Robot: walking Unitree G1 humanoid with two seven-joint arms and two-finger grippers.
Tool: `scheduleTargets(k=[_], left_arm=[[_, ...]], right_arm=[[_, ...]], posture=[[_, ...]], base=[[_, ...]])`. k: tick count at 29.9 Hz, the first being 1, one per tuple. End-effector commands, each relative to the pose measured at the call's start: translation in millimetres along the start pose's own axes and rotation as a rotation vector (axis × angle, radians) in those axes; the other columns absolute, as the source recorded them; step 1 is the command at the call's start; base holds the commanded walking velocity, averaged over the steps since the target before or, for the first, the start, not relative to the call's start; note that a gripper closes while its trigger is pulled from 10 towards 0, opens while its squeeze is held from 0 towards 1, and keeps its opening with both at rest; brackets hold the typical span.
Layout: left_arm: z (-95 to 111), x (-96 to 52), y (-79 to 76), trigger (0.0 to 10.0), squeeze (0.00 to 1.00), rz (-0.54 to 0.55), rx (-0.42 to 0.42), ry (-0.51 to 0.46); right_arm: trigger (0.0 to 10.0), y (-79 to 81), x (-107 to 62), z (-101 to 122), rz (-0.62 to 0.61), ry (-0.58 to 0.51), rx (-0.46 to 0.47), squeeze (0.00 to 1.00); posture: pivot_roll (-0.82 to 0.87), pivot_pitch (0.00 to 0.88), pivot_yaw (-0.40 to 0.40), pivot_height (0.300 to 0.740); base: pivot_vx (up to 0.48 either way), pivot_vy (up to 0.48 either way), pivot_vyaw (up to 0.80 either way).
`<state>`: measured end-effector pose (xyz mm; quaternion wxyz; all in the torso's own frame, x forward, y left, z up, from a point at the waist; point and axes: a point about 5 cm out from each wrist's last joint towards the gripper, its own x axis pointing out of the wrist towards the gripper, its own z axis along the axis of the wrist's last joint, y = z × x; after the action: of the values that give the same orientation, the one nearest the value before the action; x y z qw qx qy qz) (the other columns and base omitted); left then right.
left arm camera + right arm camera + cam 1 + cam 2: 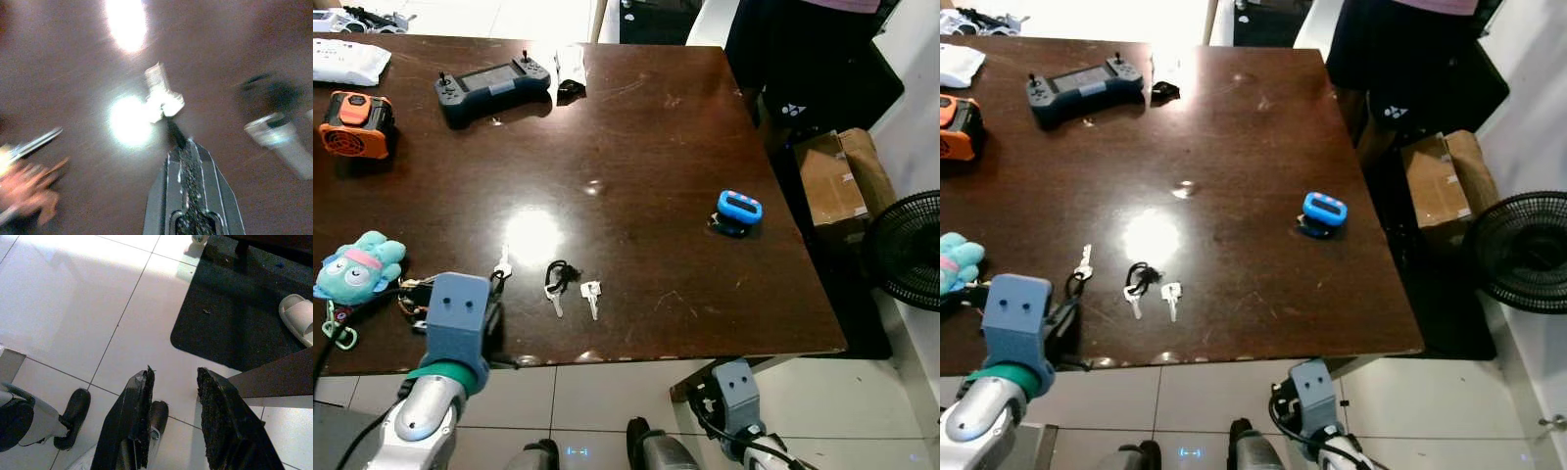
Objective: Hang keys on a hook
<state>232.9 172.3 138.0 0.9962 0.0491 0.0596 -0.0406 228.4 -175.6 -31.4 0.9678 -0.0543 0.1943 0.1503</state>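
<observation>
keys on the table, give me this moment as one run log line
left gripper: shut on key at table near edge | right gripper: open, idle over floor | other keys: untouched

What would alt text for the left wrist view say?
Blurred close-up: the left gripper's shut black fingers hold a silver key by its black cord just over the dark brown table, with more keys off to one side and bright lamp glare.

The robot's left end effector (188,147) reaches forward with both black fingers pressed together, while the right end effector (173,377) hangs low, fingers (139,401) parted.
</observation>
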Motion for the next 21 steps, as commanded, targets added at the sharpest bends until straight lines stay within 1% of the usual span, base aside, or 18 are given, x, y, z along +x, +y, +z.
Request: scheduleTargets(k=[1,2,3,4,5,6,7,8,10,11,12,14,15,17,18,19,20,21], left_arm=[[12,-0.3,-6.3,10.0,0.00,-0.049,-0.038,-0.076],[27,3.9,-11.1,10.0,0.00,-0.070,-0.041,-0.155],[27,3.9,-11.1,10.0,0.00,-0.070,-0.041,-0.155],[41,7.9,-16.1,10.0,0.00,-0.085,-0.031,-0.229],[41,7.9,-16.1,10.0,0.00,-0.085,-0.031,-0.229],[57,11.3,-22.6,10.0,0.00,-0.109,-0.025,-0.308],[66,12.8,-26.7,10.0,0.00,-0.123,-0.021,-0.355],[66,12.8,-26.7,10.0,0.00,-0.123,-0.021,-0.355],[90,20.3,-37.7,10.0,0.00,-0.141,0.002,-0.458],[90,20.3,-37.7,10.0,0.00,-0.141,0.002,-0.458],[97,23.5,-41.0,10.0,0.00,-0.141,0.009,-0.487],[97,23.5,-41.0,10.0,0.00,-0.141,0.009,-0.487],[104,29.7,-44.8,10.0,0.00,-0.133,0.016,-0.513],[102,46.1,-50.8,10.0,0.00,-0.110,0.021,-0.498],[102,46.1,-50.8,10.0,0.00,-0.110,0.021,-0.498],[98,51.6,-52.5,10.0,0.00,-0.102,0.037,-0.474],[91,53.8,-53.0,10.0,0.00,-0.111,0.050,-0.440],[91,53.8,-53.0,10.0,0.00,-0.111,0.050,-0.440]], right_arm=[[10.0,-2.5,3.3,6,-0.005,-0.016,0.002,0.00],[10.0,-2.9,4.7,9,-0.008,-0.033,0.005,0.00],[10.0,-2.9,4.7,9,-0.008,-0.033,0.005,0.00],[10.0,-3.2,6.4,14,-0.009,-0.060,0.010,0.00],[10.0,-3.2,6.4,14,-0.009,-0.060,0.010,0.00],[10.0,-4.0,8.6,22,-0.016,-0.101,0.015,0.00],[10.0,-4.6,9.8,27,-0.022,-0.128,0.018,0.00],[10.0,-4.6,9.8,27,-0.022,-0.128,0.018,0.00],[10.0,-6.8,13.9,50,-0.058,-0.249,0.038,0.00],[10.0,-6.8,13.9,50,-0.058,-0.249,0.038,0.00],[10.0,-7.5,15.0,61,-0.074,-0.305,0.058,0.00],[10.0,-7.5,15.0,61,-0.074,-0.305,0.058,0.00],[10.0,-7.7,15.7,72,-0.084,-0.362,0.085,0.00],[10.0,-7.3,17.5,103,-0.101,-0.483,0.095,0.00],[10.0,-7.3,17.5,103,-0.101,-0.483,0.095,0.00],[10.0,-7.5,17.5,116,-0.104,-0.531,0.099,0.00],[10.0,-8.7,16.6,132,-0.106,-0.582,0.101,0.00],[10.0,-8.7,16.6,132,-0.106,-0.582,0.101,0.00]], posture=[[-0.01,0.162,-0.003,0.740],[-0.01,0.160,-0.004,0.740],[-0.01,0.160,-0.004,0.740],[-0.01,0.159,-0.006,0.740],[-0.01,0.159,-0.006,0.740],[-0.02,0.156,-0.008,0.740],[-0.02,0.156,-0.008,0.740],[-0.02,0.156,-0.008,0.740],[-0.02,0.156,-0.011,0.740],[-0.02,0.156,-0.011,0.740],[-0.02,0.156,-0.011,0.740],[-0.02,0.156,-0.011,0.740],[-0.02,0.156,-0.013,0.740],[-0.04,0.150,-0.011,0.740],[-0.04,0.150,-0.011,0.740],[-0.05,0.149,-0.007,0.740],[-0.06,0.150,-0.005,0.740],[-0.06,0.150,-0.005,0.740]], base=[[0.000,0.000,0.00],[0.000,0.000,0.00],[0.000,0.000,0.00],[0.000,0.000,0.00],[0.000,0.000,0.00],[0.000,0.000,0.00],[0.000,0.000,0.00],[0.000,0.000,0.00],[0.000,0.000,0.00],[0.000,0.000,0.00],[0.000,0.000,0.00],[0.000,0.000,0.00],[0.000,0.000,0.00],[0.000,0.000,0.00],[0.000,0.000,0.00],[0.000,0.000,0.00],[0.000,0.000,0.00],[0.000,0.000,0.00]])
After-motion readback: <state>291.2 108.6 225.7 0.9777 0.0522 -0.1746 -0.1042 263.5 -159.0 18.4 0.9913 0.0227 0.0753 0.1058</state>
